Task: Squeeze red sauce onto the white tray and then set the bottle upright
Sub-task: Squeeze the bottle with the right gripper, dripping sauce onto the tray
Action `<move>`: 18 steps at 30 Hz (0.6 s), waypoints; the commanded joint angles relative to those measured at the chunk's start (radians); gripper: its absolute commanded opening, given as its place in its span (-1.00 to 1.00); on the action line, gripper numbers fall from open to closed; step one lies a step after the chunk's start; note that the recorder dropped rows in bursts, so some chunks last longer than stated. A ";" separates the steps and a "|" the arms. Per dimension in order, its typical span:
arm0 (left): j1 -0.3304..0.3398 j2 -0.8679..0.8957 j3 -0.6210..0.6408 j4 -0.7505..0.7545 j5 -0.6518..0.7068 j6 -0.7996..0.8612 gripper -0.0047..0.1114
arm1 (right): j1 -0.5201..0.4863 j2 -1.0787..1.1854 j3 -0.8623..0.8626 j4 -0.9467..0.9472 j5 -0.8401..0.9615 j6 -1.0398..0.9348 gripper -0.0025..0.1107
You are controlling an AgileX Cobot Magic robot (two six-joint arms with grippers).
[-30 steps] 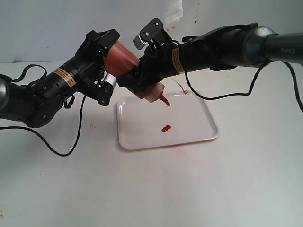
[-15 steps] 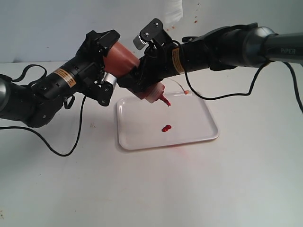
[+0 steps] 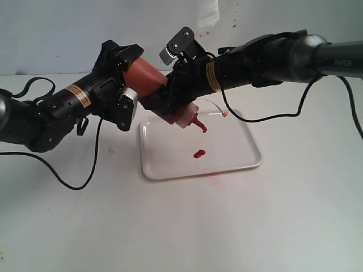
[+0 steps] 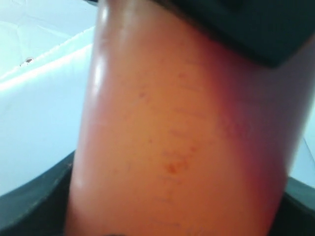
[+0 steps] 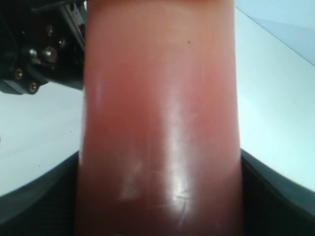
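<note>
Bottle (image 3: 148, 76) hangs tilted, nozzle (image 3: 199, 123) down over the white tray (image 3: 249, 161), left gripper (image 3: 126, 75) and right gripper (image 3: 170, 99) both clamped on it; I'd squeeze gently, aiming beside the red sauce blob (image 3: 198, 153).

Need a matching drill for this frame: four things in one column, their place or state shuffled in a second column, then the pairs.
Things:
1. bottle
2. tray
3. sauce blob
4. nozzle

Place or state:
A. lying on the tray floor
B. flat on the table
C. aimed down over the tray, stained red
D. tilted in the air

Pairs: 1-D, 2-B, 3-A, 4-C
</note>
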 commanded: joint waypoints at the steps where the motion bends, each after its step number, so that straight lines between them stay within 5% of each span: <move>1: -0.011 -0.012 -0.007 0.072 -0.044 -0.171 -0.40 | -0.010 -0.010 -0.007 0.045 0.057 -0.002 -0.96; 8: -0.011 -0.012 -0.007 0.086 -0.048 -0.223 0.19 | -0.010 -0.010 -0.007 0.045 0.057 -0.002 -0.96; 18: -0.011 -0.012 -0.007 0.096 -0.048 -0.252 0.19 | -0.010 -0.010 -0.007 0.045 0.057 -0.002 -0.96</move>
